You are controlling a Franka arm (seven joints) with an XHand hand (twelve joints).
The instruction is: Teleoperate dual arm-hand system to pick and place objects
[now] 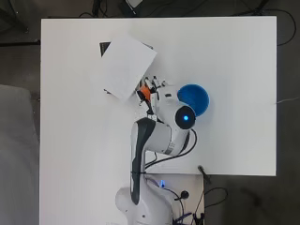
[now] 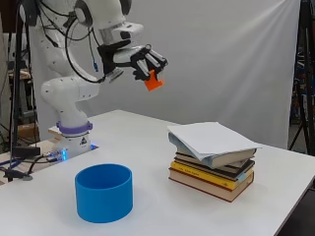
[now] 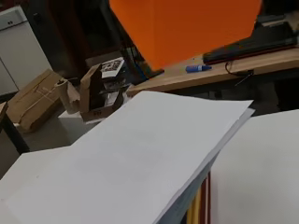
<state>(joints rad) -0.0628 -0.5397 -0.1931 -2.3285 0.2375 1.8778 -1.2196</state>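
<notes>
Side view: a white jointed robot arm (image 2: 74, 93) rises from its base at the left of the frame and bends across the top, ending in a black and white hand (image 2: 138, 59) held high in the upper middle. Its fingers (image 2: 156, 60) are curled around a small bright orange block (image 2: 153, 82), which hangs just below them, well above the white table (image 2: 147, 142) and touching nothing else.

Lower left in this frame, a short round blue plastic cup (image 2: 104, 192) with an open top stands upright on the table. To its right, in the lower right of the frame, sits a stack of hardcover books (image 2: 212, 172), with a sheet of white paper (image 2: 209, 136) lying across the top book and tilted slightly.

Overhead view: the table fills most of the frame. The arm reaches up from the bottom centre. The hand (image 1: 157, 89) sits near the middle, and a sliver of the orange block (image 1: 146, 93) shows at its left side. The white paper (image 1: 125, 66) covers the book stack (image 1: 105, 48) in the upper left of centre, its lower right edge just beside the hand. The blue cup (image 1: 197, 97) lies right of centre, partly hidden under the arm.

Wrist view: the orange block (image 3: 184, 28) fills the top centre of the frame, very close. Below it the white paper (image 3: 135, 172) spreads across the lower left, with the coloured edges of the books (image 3: 201, 205) at bottom centre. Cardboard boxes (image 3: 32, 100) sit in the room behind.
</notes>
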